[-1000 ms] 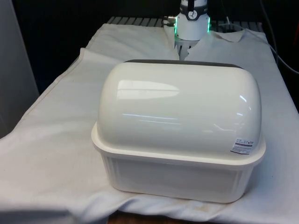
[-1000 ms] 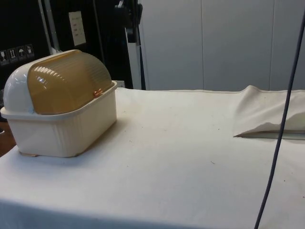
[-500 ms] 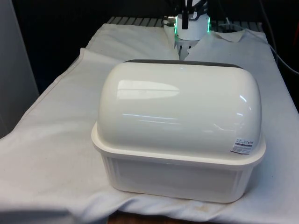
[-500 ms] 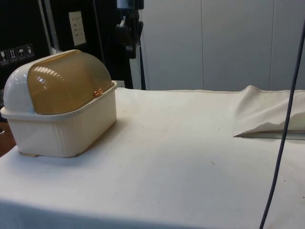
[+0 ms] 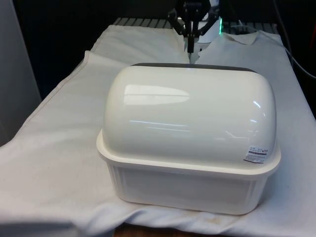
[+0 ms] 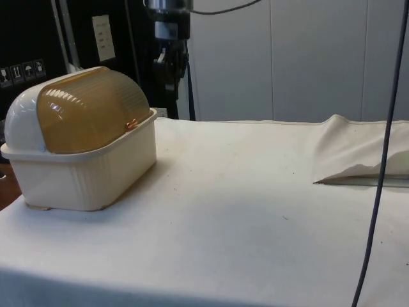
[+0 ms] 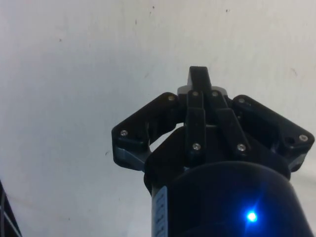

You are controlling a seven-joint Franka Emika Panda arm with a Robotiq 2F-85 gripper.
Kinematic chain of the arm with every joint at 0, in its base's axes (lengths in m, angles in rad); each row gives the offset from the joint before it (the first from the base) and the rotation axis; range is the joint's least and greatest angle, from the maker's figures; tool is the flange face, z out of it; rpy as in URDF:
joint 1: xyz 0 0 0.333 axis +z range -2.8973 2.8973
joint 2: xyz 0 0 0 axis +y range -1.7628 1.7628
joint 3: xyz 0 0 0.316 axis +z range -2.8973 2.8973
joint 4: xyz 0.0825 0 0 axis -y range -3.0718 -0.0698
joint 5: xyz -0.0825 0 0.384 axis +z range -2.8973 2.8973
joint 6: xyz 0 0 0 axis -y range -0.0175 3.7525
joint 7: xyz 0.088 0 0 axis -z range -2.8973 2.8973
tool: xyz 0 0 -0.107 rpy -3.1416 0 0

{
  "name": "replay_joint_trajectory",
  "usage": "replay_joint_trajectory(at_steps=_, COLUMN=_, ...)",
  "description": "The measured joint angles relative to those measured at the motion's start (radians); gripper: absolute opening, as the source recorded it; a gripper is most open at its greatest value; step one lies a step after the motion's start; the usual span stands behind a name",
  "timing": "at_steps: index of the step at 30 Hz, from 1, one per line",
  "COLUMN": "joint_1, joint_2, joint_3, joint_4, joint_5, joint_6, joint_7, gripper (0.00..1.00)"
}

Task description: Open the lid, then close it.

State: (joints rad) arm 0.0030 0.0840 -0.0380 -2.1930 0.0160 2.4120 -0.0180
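Observation:
A cream bread box (image 5: 190,143) stands on the table with its rounded back to the front view. In the side view the bread box (image 6: 77,160) shows an amber ribbed roll lid (image 6: 92,109), shut down to the rim, with a small copper handle (image 6: 131,124) at its lower edge. My black gripper (image 5: 190,45) hangs behind the box in the front view. In the side view the gripper (image 6: 171,94) is in the air beyond the lid's handle side, apart from it. The gripper (image 7: 199,74) is shut with nothing between its fingers, white cloth beneath it.
White cloth (image 6: 243,211) covers the table, with wide bare room on the lid's side of the box. A raised fold of cloth (image 6: 358,153) lies at the side view's right. A dark cable (image 6: 377,173) hangs in front of the side camera.
The gripper has come down over the last second, from near the pictures' upper edge to about the level of the lid's top. The box and lid have not moved.

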Motion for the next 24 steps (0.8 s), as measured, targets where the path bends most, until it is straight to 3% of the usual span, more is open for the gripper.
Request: replay_joint_trajectory(at_steps=24, joint_1=-0.002, joint_2=0.163, joint_3=-0.014, joint_4=0.034, joint_5=0.001, joint_6=0.241, joint_7=0.0, gripper=0.0)
